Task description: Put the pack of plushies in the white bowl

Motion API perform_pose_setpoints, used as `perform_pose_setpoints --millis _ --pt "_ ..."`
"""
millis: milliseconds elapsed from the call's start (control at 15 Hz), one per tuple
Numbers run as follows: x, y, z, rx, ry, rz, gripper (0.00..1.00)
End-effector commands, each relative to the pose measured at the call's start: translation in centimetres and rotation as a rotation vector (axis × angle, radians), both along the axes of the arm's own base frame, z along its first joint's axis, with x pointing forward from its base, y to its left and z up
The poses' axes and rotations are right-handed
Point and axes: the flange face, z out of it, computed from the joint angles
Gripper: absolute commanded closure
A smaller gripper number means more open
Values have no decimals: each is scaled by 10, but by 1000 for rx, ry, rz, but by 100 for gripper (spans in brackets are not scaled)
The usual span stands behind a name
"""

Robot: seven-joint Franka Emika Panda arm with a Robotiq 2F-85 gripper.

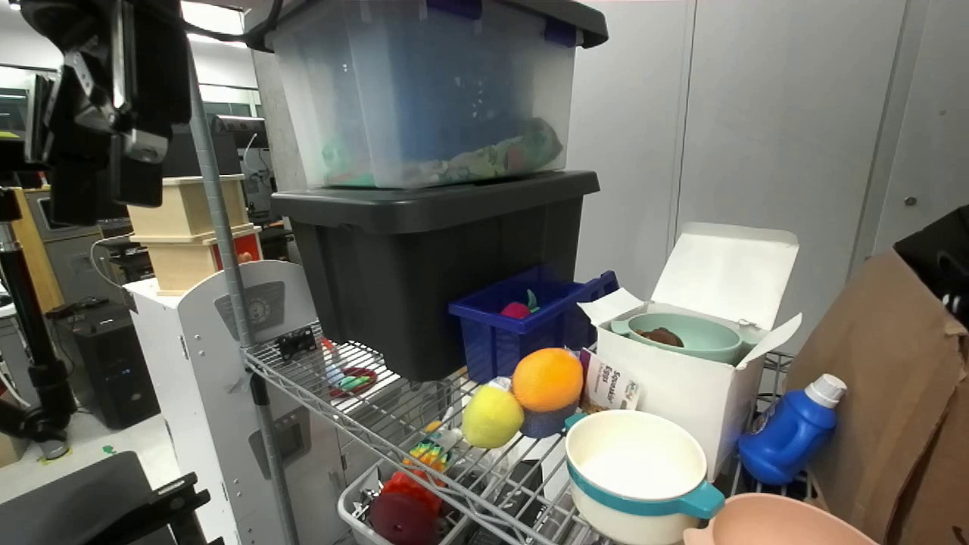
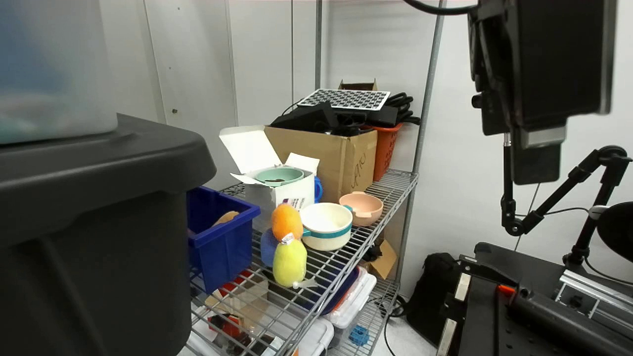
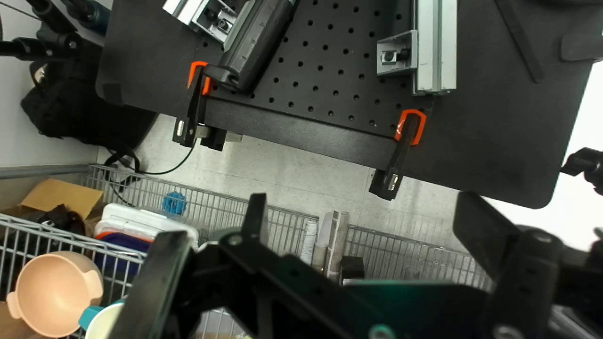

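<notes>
The tool (image 3: 351, 219) hangs high, well apart from the pack of plushies (image 2: 290, 250) and the white bowl (image 1: 634, 454), and the wrist view shows its jaws spread wide from each other. The pack rests on the wire-grid desk (image 2: 346, 269), just outside the white bowl: a yellow lemon-like toy (image 1: 492, 416) and an orange round toy (image 1: 548, 378) close against each other, with a blue rounded piece (image 2: 267, 248) partly covered beside them (whether it belongs to the bundle, I cannot tell). In both exterior views the white bowl stands upright to the right of the pack and very near it, with a teal band round its pale wall and teal handles; I cannot make out whether the two touch. Right of the white bowl, close by, is a peach bowl (image 2: 361, 201), which also appears at the left in the wrist view. An open white box (image 1: 681, 393) stands on the far side in an exterior view, its flaps raised and a mint-green bowl (image 1: 708, 337) sitting in its opening, with a blue bottle (image 1: 791, 435) to its right. At the left in an exterior view come a black tub (image 2: 99, 247), a cloudy tub (image 2: 49, 69) stacked on its lid, and a blue bin (image 2: 222, 257) to the black tub's right.
</notes>
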Motion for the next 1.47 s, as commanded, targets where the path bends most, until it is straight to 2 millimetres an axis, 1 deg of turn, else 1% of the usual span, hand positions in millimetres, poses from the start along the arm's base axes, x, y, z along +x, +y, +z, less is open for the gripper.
perform_pose_setpoints --millis 0,67,133,267,333,667,733,867,1067,1200,1400 --pt "0 0 0 0 1 0 0" --pt "0 0 0 0 1 0 0" --pt "3 -5 0 -2 -1 -4 0" --pt "11 -25 -4 -7 0 -14 0" --pt "17 -36 -7 -10 4 -16 0" --pt "56 -110 -32 21 72 -88 0" --pt "64 -120 -34 24 66 -106 0" --pt "80 -138 -48 51 32 -134 0" --pt "102 -150 -72 91 -28 -148 0" --pt "113 -154 -84 110 -87 -134 0" --pt "125 -161 -98 148 -175 -70 0"
